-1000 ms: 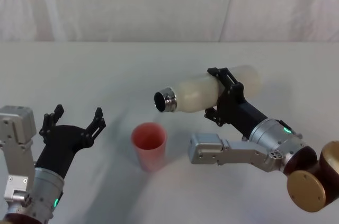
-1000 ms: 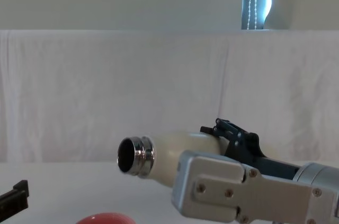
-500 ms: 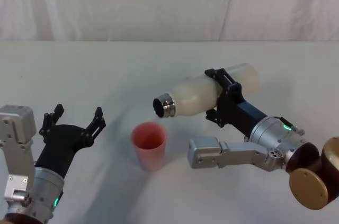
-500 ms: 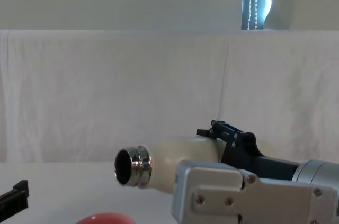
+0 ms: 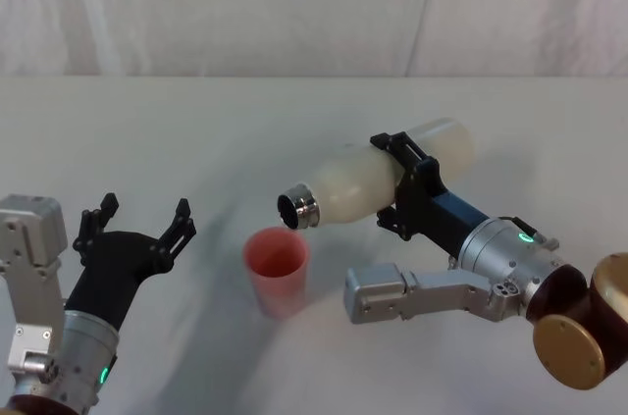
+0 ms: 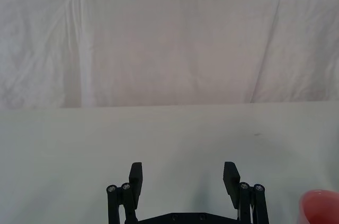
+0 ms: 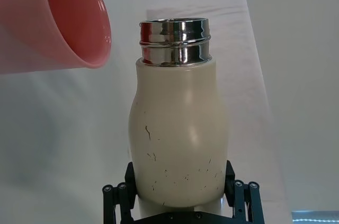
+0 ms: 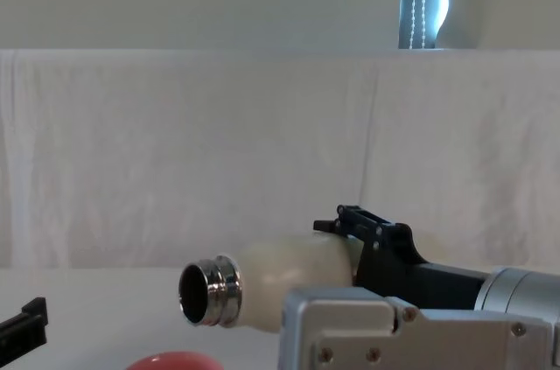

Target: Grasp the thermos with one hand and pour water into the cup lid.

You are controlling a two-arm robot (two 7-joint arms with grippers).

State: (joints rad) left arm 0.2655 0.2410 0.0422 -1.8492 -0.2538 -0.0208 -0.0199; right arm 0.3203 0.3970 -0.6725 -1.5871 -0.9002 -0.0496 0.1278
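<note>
Above cup lid (image 5: 277, 268), thermos (image 5: 378, 182) tilted, lettering apparently unreadable

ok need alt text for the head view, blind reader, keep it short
The right gripper holds the cream-white thermos tipped nearly flat, its open steel neck pointing down toward a salmon-red cup lid that stands mouth-up on the white table. The left gripper waits open left of the cup, touching nothing.
</note>
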